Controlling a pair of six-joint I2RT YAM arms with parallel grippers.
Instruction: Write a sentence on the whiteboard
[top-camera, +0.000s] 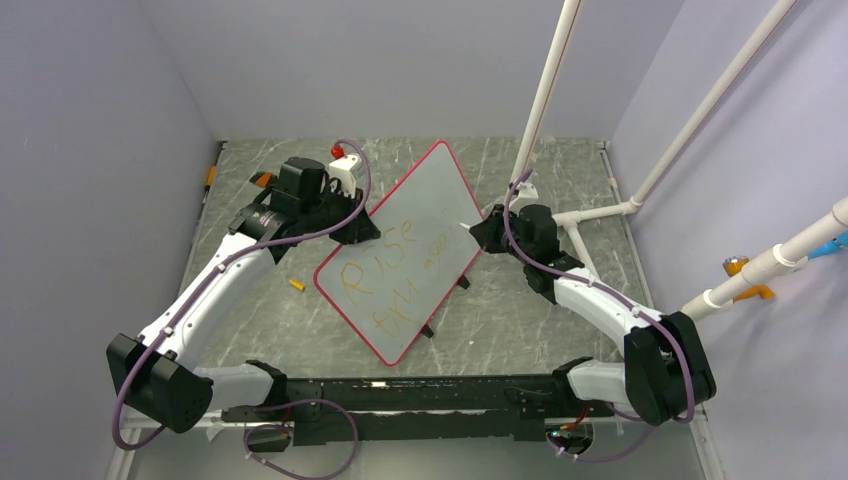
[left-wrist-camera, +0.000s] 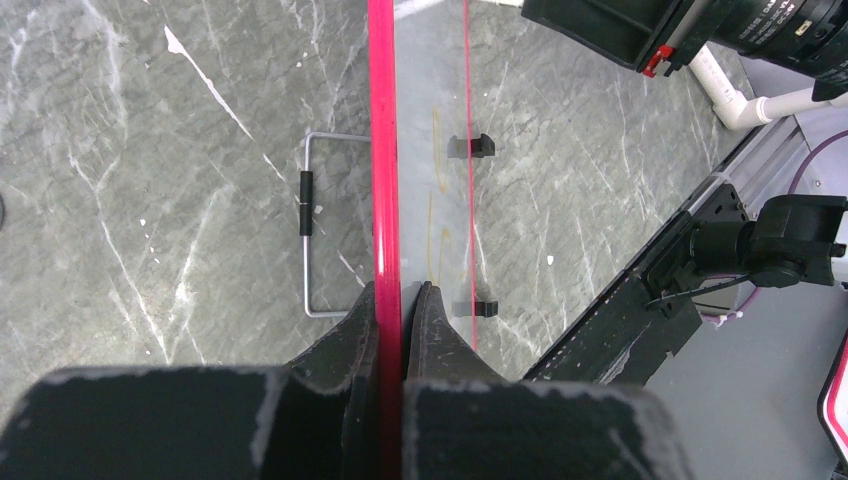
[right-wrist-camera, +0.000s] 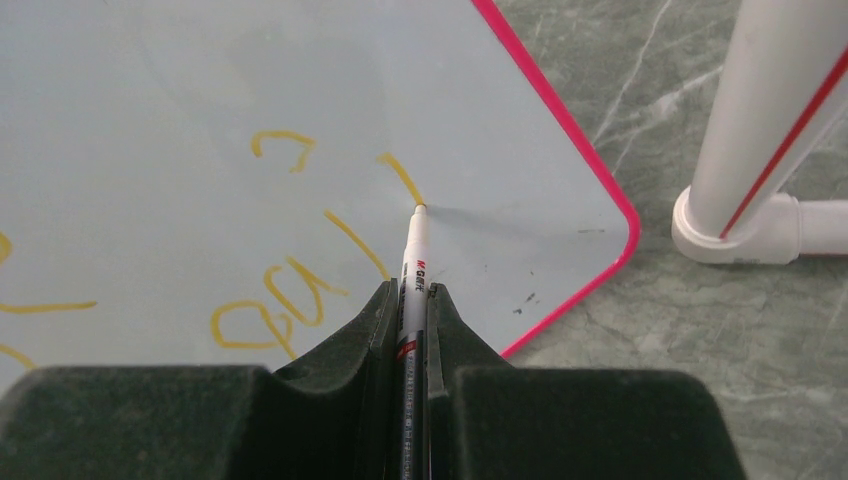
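My left arm stretched forward, left gripper (left-wrist-camera: 392, 290) clamping the whiteboard (top-camera: 420, 215) rim. The right gripper (right-wrist-camera: 408, 290) pinched the marker (right-wrist-camera: 413, 250), which pointed left onto the sentence (top-camera: 385, 275).

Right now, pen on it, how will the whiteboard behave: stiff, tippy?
Probably stiff: the whiteboard looks flat, unbowed. Likely light: thin edge-on in the left wrist view. Apt to tip or slide under the marker if the left gripper, shut on its rim, lets go.
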